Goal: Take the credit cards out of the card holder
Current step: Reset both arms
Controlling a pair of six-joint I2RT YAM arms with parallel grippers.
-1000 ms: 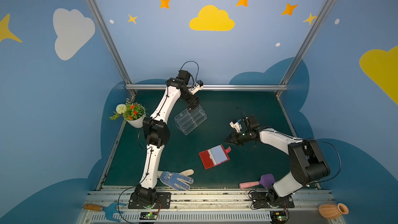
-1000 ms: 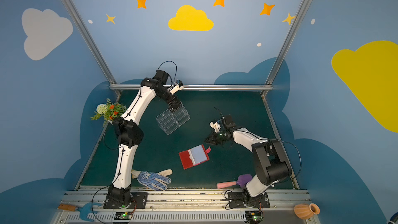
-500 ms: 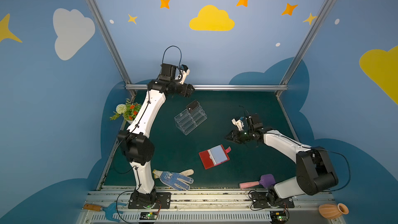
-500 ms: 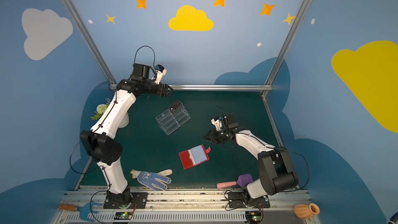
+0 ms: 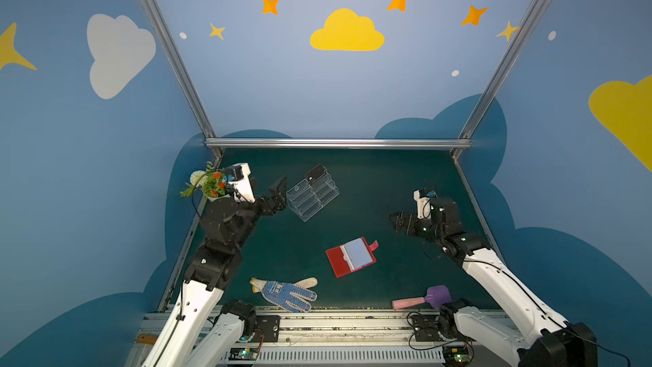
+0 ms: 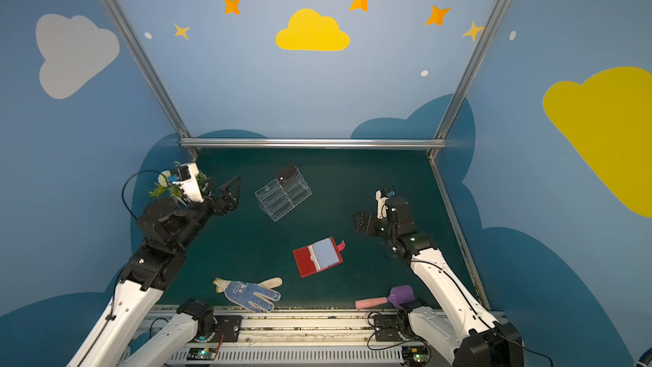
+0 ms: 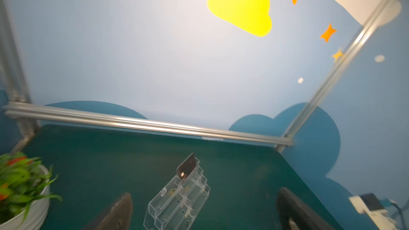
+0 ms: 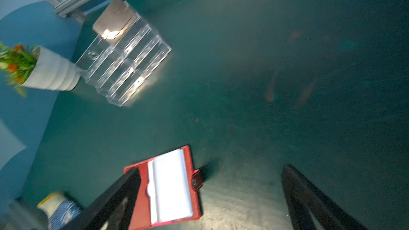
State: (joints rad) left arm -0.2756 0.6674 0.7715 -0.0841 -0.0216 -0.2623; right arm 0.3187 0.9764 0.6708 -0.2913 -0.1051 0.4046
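The card holder (image 5: 351,257) (image 6: 317,257), a red wallet, lies open on the green mat with its pale sleeves up and its strap to the right. One dark credit card (image 5: 315,172) (image 7: 187,167) stands in the top tier of a clear acrylic stand (image 5: 312,199). My left gripper (image 5: 280,194) (image 7: 203,193) is open and empty, raised well above the mat to the left of the stand. To the right of the wallet and apart from it, my right gripper (image 5: 397,222) (image 8: 211,169) hangs open and empty. In the right wrist view one of its fingers (image 8: 115,195) overlaps the wallet (image 8: 168,186).
A potted plant (image 5: 211,185) stands at the left edge, right behind my left wrist. A dotted work glove (image 5: 285,291) and a purple scoop with a pink handle (image 5: 423,300) lie along the front edge. A metal rail (image 5: 335,142) bounds the back.
The left arm has drawn back from the back toward the front left, still raised above the mat, opening wider. The right gripper has gone from shut to open and drawn back slightly to the right.
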